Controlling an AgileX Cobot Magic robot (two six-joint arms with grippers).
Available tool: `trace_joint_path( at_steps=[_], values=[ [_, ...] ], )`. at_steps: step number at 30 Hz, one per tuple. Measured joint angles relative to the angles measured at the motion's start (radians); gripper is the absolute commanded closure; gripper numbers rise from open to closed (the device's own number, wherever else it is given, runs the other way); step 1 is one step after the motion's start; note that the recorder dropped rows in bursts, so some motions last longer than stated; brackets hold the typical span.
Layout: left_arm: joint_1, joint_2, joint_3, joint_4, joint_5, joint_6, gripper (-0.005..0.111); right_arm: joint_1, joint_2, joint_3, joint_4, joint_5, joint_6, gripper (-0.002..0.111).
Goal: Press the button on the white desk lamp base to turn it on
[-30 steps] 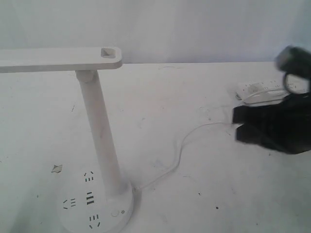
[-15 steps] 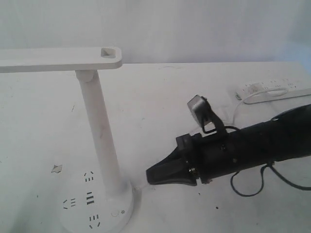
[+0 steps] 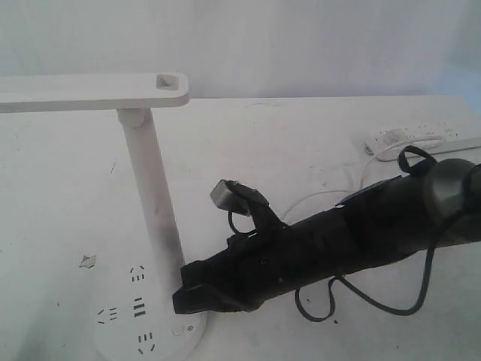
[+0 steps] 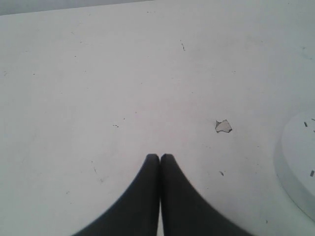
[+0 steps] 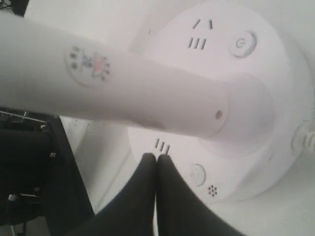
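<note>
The white desk lamp [image 3: 150, 188] stands at the left, its round base [image 3: 120, 331] near the front edge. The small ringed button [image 3: 178, 329] lies on the base's near right side. My right gripper [image 3: 180, 301] reaches across from the right, shut and empty, its tip low by the stem foot just above the button. In the right wrist view the fingertips [image 5: 156, 156] hover over the base [image 5: 275, 88], a little to the side of the button [image 5: 197, 174]. My left gripper [image 4: 160, 156] is shut over bare table, with the base's edge [image 4: 298, 167] off to one side.
A white cord [image 3: 316, 197] runs from the lamp toward a power strip [image 3: 421, 135] at the back right. A small scrap [image 3: 88, 261] lies left of the base. A second round button with a power mark [image 5: 242, 45] sits across the stem [image 5: 123, 88].
The right arm has swept from the right edge across the table to the lamp base, its shut tip dropping beside the stem foot. The lamp has not moved.
</note>
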Motion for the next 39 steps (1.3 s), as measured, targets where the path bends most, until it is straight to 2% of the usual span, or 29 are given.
trace_joint_path(
  at_steps=[8, 29, 39],
  values=[
    [0.0, 0.0, 0.0, 0.0, 0.0, 0.0, 0.107, 0.071, 0.002, 0.0, 0.013, -0.125, -0.002, 0.108],
    [0.0, 0.0, 0.0, 0.0, 0.0, 0.0, 0.107, 0.074, 0.089, -0.02, 0.071, -0.08, -0.015, 0.108],
    [0.0, 0.0, 0.0, 0.0, 0.0, 0.0, 0.107, 0.074, -0.098, -0.02, 0.042, -0.211, -0.029, 0.108]
  ],
)
